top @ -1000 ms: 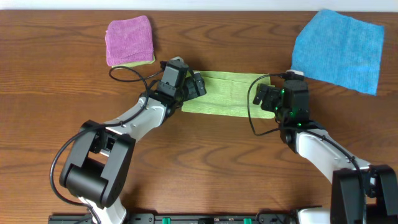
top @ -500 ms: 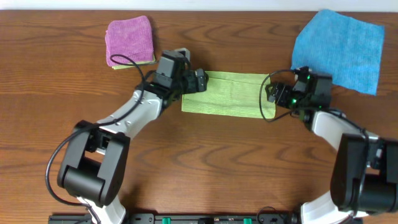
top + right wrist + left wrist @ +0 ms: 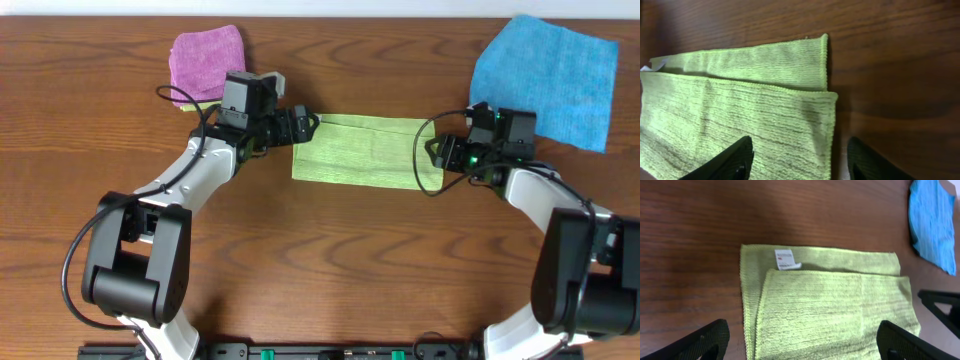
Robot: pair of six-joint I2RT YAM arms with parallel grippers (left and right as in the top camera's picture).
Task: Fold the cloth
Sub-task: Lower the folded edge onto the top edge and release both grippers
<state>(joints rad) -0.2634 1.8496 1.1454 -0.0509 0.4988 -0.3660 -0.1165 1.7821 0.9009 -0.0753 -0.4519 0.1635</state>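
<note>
The lime yellow-green cloth point(image 3: 365, 150) lies folded in half as a long strip on the table middle. It also shows in the left wrist view point(image 3: 830, 305), its white tag point(image 3: 785, 260) at the upper left corner, and in the right wrist view point(image 3: 740, 100). My left gripper point(image 3: 300, 127) is open at the strip's left end, above the cloth, holding nothing. My right gripper point(image 3: 438, 152) is open at the strip's right end, its fingers straddling the cloth's edge point(image 3: 832, 130), holding nothing.
A pinkish-purple folded cloth point(image 3: 207, 63) lies at the back left, over a yellow-green one. A bright blue cloth point(image 3: 545, 78) lies spread at the back right, also in the left wrist view point(image 3: 932, 222). Brown wooden table point(image 3: 330, 260) all round.
Both grippers have let go of the cloth's ends and drawn back outward. The left arm swung left and toward the back; the right arm swung right. The cloth lies still, folded.
</note>
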